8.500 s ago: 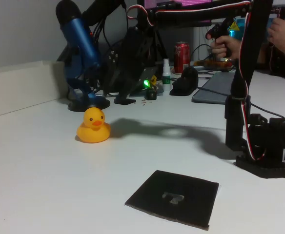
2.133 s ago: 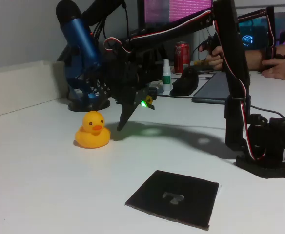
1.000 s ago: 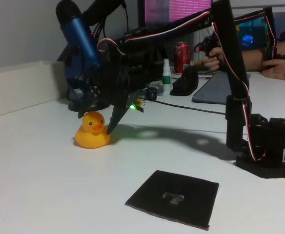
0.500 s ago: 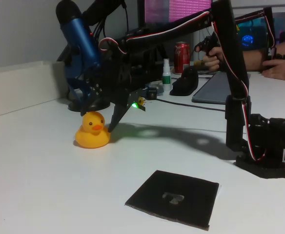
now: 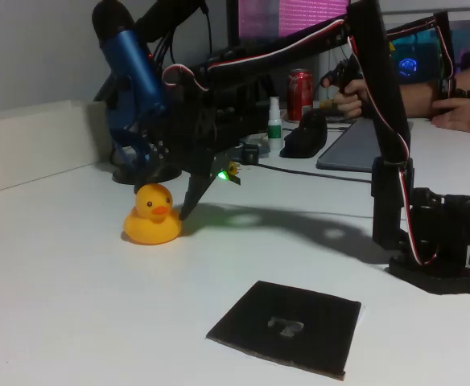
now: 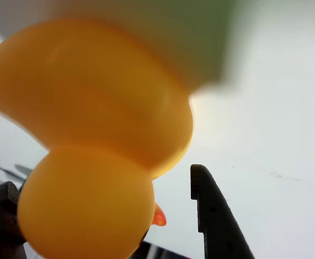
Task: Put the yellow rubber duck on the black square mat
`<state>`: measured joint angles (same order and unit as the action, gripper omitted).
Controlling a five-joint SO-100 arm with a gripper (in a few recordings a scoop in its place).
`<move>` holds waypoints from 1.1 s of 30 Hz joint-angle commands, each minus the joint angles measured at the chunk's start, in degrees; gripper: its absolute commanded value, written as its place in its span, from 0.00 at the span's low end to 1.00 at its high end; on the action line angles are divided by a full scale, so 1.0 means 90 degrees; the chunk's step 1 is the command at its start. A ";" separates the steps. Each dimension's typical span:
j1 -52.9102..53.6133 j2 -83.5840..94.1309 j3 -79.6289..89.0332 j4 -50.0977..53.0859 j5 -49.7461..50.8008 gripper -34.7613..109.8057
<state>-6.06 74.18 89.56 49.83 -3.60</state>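
While the claw [image 6: 101, 208] gapes around it, the yellow rubber duck [image 5: 153, 215] (glossy, orange-beaked) sits upright.

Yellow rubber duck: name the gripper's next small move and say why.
Probably close the gripper on the yellow rubber duck. In the wrist view its fingers flank the duck's head with a gap on one side, and the duck sits on the table, apart from the black square mat.
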 commanded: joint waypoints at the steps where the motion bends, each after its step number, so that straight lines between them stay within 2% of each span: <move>1: -0.0234 0.0254 -0.0205 -0.0020 -0.0049 0.48; 14: -0.0303 0.0205 -0.0205 0.0000 -0.0049 0.48; 23: -0.0293 0.0215 -0.0195 0.0010 -0.0049 0.37; 33: -0.0254 0.0254 -0.0195 -0.0029 -0.0039 0.35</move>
<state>-6.94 74.36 89.12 49.75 -3.08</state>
